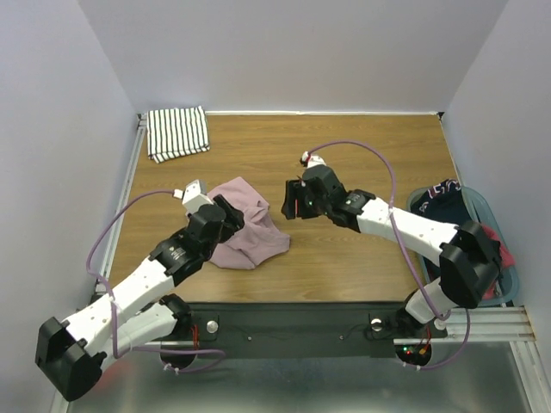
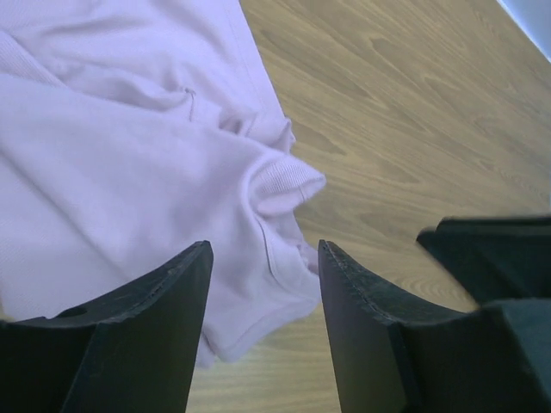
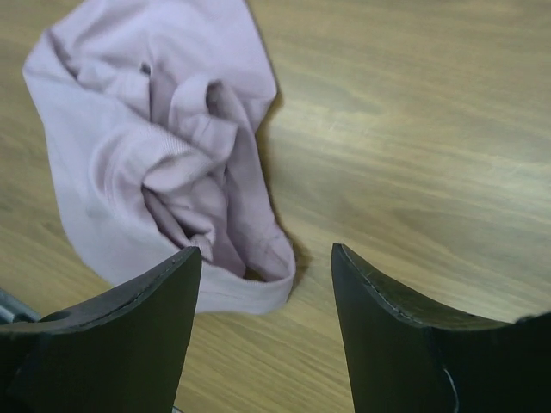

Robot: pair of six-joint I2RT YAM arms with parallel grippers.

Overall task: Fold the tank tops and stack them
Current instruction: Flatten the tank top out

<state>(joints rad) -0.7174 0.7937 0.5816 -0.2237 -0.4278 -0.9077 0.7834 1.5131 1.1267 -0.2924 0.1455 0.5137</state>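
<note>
Top external: pink tank top point(image 1: 250, 231) crumpled, needs flattening

It lies mid-table. The striped tank top point(image 1: 178, 132) sits folded at the far left corner. The left gripper point(image 1: 231, 213) is over its left edge and the right gripper point(image 1: 293, 200) just right of it, both with fingers apart, holding nothing. Best to pinch separate hem corners and spread it flat first. Straps and neckline are buried in folds.

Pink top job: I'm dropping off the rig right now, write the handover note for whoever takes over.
Left claw: open, empty, over an edge of the pink top.
Right claw: open, empty, just right of it.
Striped top: folded, far left corner of the table.
Done: striped top folded.
Left to do: flatten and fold the crumpled pink top, stack the two.
</note>
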